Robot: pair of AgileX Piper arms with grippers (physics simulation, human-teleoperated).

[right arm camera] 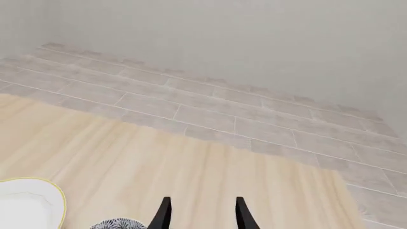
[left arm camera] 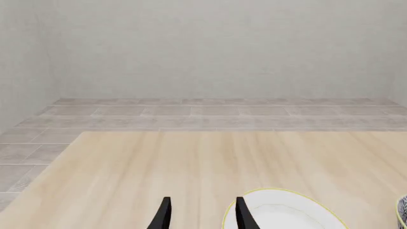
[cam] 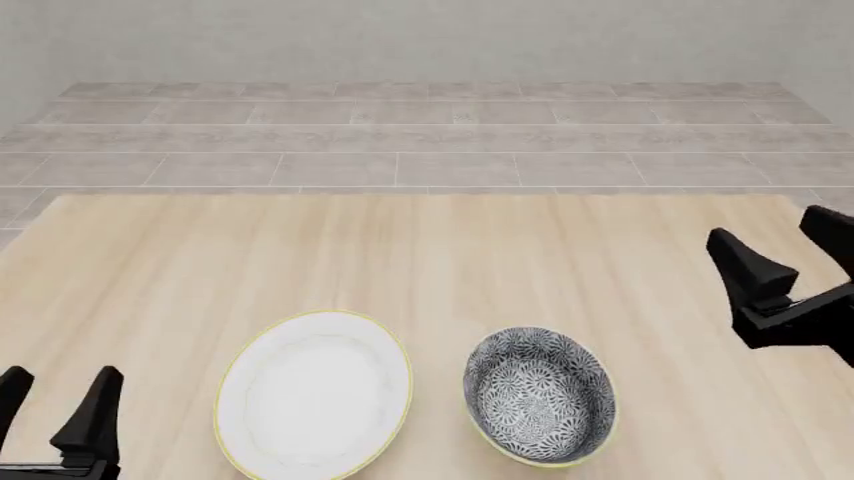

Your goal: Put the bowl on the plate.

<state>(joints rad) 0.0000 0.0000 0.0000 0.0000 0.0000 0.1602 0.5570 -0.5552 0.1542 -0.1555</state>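
Note:
In the front view, the white plate (cam: pixel 314 393) with a thin yellow rim lies near the table's front edge, left of centre. The bowl (cam: pixel 539 395), with a dark floral inside and a pale rim, sits just to its right, close but apart from it. My left gripper (cam: pixel 60 375) is open at the front left corner, left of the plate, and holds nothing. My right gripper (cam: pixel 767 228) is open above the table's right side, beyond and to the right of the bowl. The left wrist view shows the left gripper (left arm camera: pixel 203 210), the plate (left arm camera: pixel 286 214) and a sliver of the bowl (left arm camera: pixel 401 212). In the right wrist view are the right gripper (right arm camera: pixel 202 210), the plate (right arm camera: pixel 28 202) and the bowl's rim (right arm camera: pixel 117 224).
The light wooden table (cam: pixel 427 260) ends at a far edge. Beyond it lie a grey tiled floor (cam: pixel 427 140) and a plain wall. Nothing else stands on the table.

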